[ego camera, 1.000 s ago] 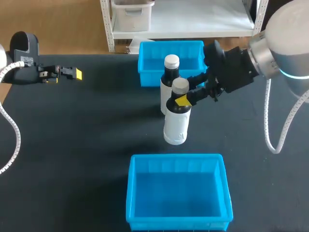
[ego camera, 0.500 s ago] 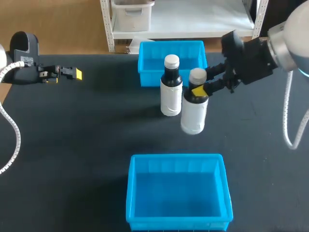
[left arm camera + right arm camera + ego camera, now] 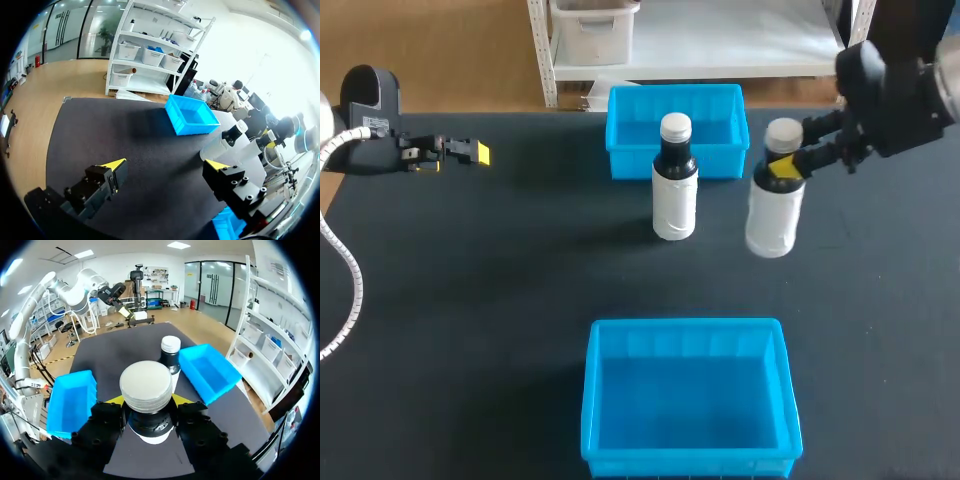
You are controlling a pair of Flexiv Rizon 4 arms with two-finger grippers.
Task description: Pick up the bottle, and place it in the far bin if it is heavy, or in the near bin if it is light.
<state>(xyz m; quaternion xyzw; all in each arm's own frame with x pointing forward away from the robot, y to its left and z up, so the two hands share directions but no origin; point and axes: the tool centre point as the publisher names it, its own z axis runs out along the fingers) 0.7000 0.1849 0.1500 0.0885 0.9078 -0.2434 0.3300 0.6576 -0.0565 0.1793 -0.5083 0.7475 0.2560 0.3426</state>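
Head view: bottle gripped at the neck, beside the far bin

Right end effector pinches the held bottle at its dark neck, just under the pale cap; in the right wrist view one yellow-tipped finger presses on either side of that neck; long axis of the bottle is upright, its base apparently clear of the desk; the bottle hangs just beside the right front corner of the far bin, so that bin lies away from the robot and to its left, while the near bin lies towards the robot, also to the left, and well apart; a second bottle stands on the desk in front of the far bin, near the held one but not touching it; left end effector is spread with nothing between its fingers, well apart at the desk's left side, so the right arm alone serves the placement; the held bottle has a dark body and a white sleeve round its lower part; weight cannot be judged by sight
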